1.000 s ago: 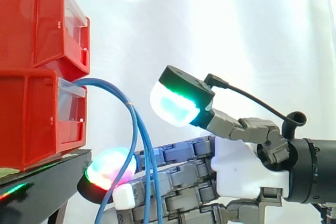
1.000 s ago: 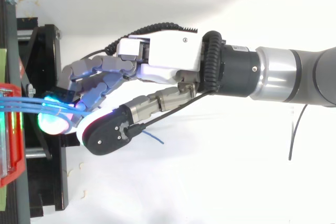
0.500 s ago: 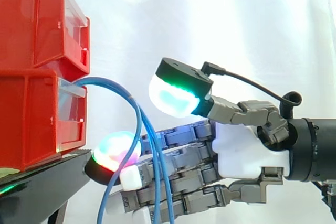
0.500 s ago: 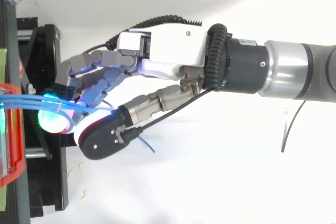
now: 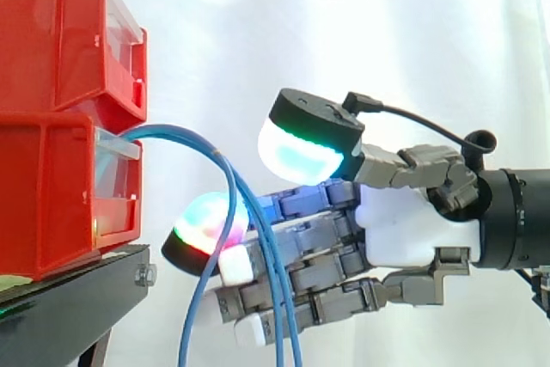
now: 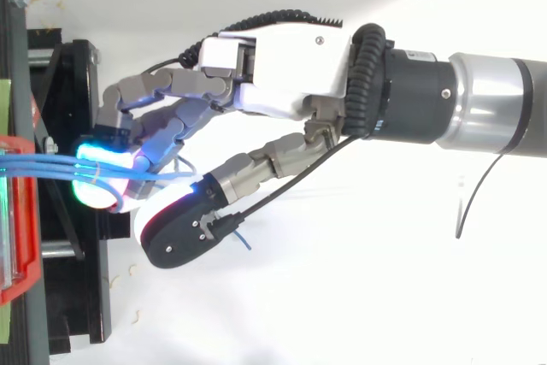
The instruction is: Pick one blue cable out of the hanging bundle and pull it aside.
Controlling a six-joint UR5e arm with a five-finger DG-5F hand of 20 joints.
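A bundle of thin blue cables (image 5: 185, 137) arches out of the lower red bin (image 5: 51, 195) and hangs down across my hand's fingers; from above the cables (image 6: 51, 166) run right from the bin over a glowing fingertip (image 6: 98, 156). My hand (image 5: 404, 229) reaches in from the right, level with the hanging part. Its fingers are bent and lie against the cables, which bow to the right. The thumb pad (image 5: 301, 156) stands raised above the fingers, apart from the cables. The hand (image 6: 291, 74) is open; no single cable is pinched.
Two red bins are stacked at the left, the upper one (image 5: 60, 40) above the cable bin, on a black stand (image 5: 77, 298). The stand's frame (image 6: 73, 83) lies just left of the fingertips. A white curtain hangs behind.
The hand has risen and drawn slightly to the right, away from the bins. The hanging cables have bowed further right with the fingers. The thumb stays raised.
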